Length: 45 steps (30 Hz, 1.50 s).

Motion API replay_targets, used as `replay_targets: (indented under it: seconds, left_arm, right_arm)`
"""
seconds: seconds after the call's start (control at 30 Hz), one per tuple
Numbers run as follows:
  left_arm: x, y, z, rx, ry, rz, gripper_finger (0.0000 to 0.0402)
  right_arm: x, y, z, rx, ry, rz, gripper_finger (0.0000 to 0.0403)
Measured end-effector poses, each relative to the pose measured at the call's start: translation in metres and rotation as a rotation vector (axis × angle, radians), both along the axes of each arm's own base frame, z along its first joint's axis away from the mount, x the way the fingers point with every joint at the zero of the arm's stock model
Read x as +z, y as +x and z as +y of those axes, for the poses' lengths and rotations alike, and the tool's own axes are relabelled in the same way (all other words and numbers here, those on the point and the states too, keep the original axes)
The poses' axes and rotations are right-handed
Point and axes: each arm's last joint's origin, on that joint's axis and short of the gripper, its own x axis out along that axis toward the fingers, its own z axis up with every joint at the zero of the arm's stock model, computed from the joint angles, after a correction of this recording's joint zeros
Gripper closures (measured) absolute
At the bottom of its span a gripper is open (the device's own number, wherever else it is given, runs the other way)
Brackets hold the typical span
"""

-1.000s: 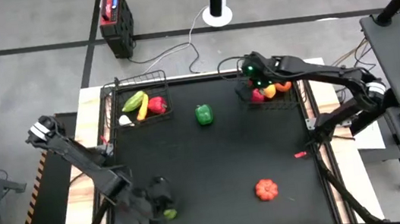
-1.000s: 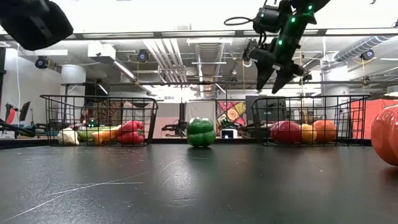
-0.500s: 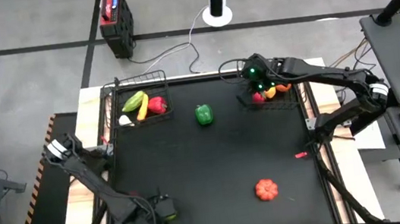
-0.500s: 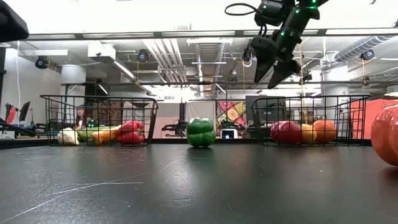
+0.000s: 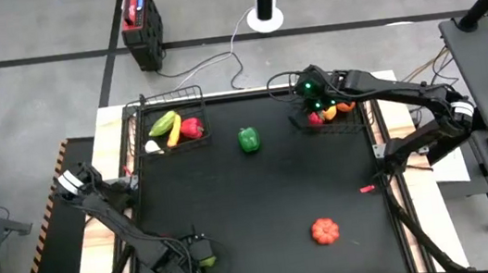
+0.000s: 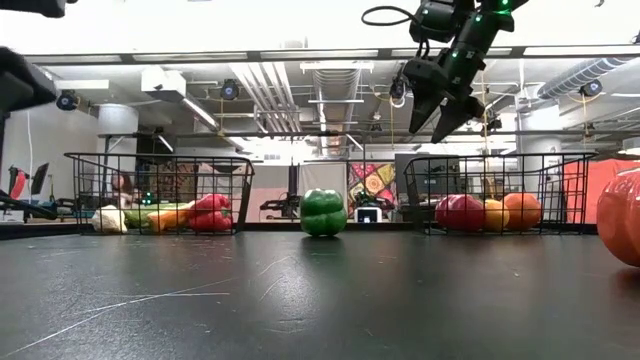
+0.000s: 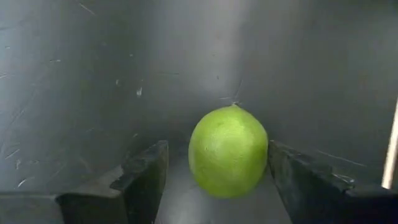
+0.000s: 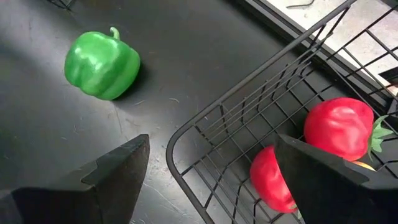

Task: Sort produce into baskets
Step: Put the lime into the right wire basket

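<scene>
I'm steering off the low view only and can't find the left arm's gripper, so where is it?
Observer: The left gripper is at the table's near left corner, down by a lime.
Operator: Is it gripping that lime?
Observer: No, the lime sits between its open fingers with gaps on both sides.
Operator: And what's under the right gripper?
Observer: The right gripper, open, hangs over the right basket's corner, above red produce inside.

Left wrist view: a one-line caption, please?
Left gripper open, a lime between its fingers on the black table.
</scene>
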Motion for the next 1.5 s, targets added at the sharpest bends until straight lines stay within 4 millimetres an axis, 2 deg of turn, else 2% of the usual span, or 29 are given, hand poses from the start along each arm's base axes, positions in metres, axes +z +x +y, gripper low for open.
replay_targets:
  seconds: [0.23,0.4,0.47,0.6,0.73,0.87,1.03,1.13,1.23,1.37,1.5]
  left_arm:
    - [-0.019,0.002,-0.002,-0.031,0.016,0.004,0.0149]
    - [-0.024,0.003,-0.003,-0.031,0.028,0.011,0.0193]
    - [-0.024,0.003,-0.003,-0.039,0.039,0.003,0.0221]
    - [-0.018,0.001,-0.001,-0.077,0.122,-0.072,0.0224]
    - [-0.003,0.000,0.004,-0.131,0.275,-0.197,0.0224]
    - [0.017,0.002,0.015,-0.138,0.449,-0.338,0.0224]
    - [0.053,-0.001,0.033,-0.078,0.615,-0.523,0.0224]
    - [0.074,-0.005,0.040,-0.083,0.649,-0.628,0.0224]
    - [0.089,-0.008,0.043,-0.152,0.610,-0.735,0.0224]
    - [0.089,-0.014,0.050,-0.276,0.486,-0.940,0.0224]
    - [0.075,-0.021,0.062,-0.278,0.356,-1.189,0.0224]
  right_arm:
    - [0.000,0.000,0.000,-0.005,0.003,-0.001,0.0071]
    - [0.000,0.000,0.001,-0.004,0.004,-0.002,0.0071]
    - [0.000,0.001,0.001,0.000,0.003,-0.001,0.0071]
    - [0.002,0.002,0.007,0.025,-0.008,-0.006,0.0071]
    - [0.015,0.006,0.021,0.079,-0.061,-0.089,0.0071]
    - [0.035,0.012,0.043,0.165,-0.164,-0.215,0.0071]
    - [0.050,0.027,0.083,0.325,-0.300,-0.335,0.0071]
    - [0.053,0.036,0.111,0.406,-0.360,-0.381,0.0071]
    - [0.053,0.041,0.138,0.434,-0.433,-0.403,0.0071]
    - [0.052,0.043,0.171,0.485,-0.518,-0.486,0.0071]
    - [0.044,0.049,0.197,0.573,-0.589,-0.633,0.0071]
